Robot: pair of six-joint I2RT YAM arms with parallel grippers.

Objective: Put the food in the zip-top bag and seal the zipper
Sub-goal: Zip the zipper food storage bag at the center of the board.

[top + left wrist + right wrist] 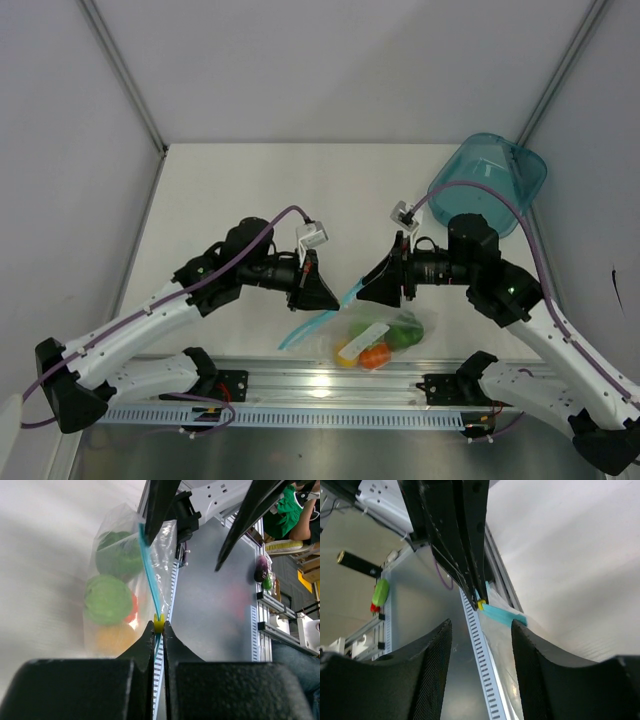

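2 arms meet high over the bench (pixel 250 190), wrists angled toward each other. A translucent teal bowl (pixel 490 175) stands well apart at the far right corner and plays no part now.

Between and just in front of the 2 hands lies the zip-top bag (pixel 167 550). All 4 pieces of food show through its clear wall: the light green one (pixel 106 600), the dark green one (pixel 117 555), the yellow one (pixel 112 637) and the orange-red one (pixel 375 355). By the look of it, the filling is done and only the sealing is left.

The zipper (pixel 149 575) runs as a thin teal strip along the bag's mouth. In the top view its long axis is a diagonal, from near-left up toward far-right, from 1 hand to the other.

The left hand (pixel 158 627) is clamped tight on that strip, jaws pressed together around a small yellow slider (pixel 158 624). The longer part of the strip trails behind it toward the near-left. A short length stretches ahead toward the right hand (pixel 370 288).

The right hand's jaws stand wide apart and grip nothing. In the left wrist view 1 of its fingers sits at the strip's far end, but I cannot tell whether it touches.

The left hand is the nearer one, already on the strip. Any closing stroke would probably follow that diagonal, and the right hand would likely have to pinch the far end so the bag does not drag along. Which stretch is already sealed cannot be made out.
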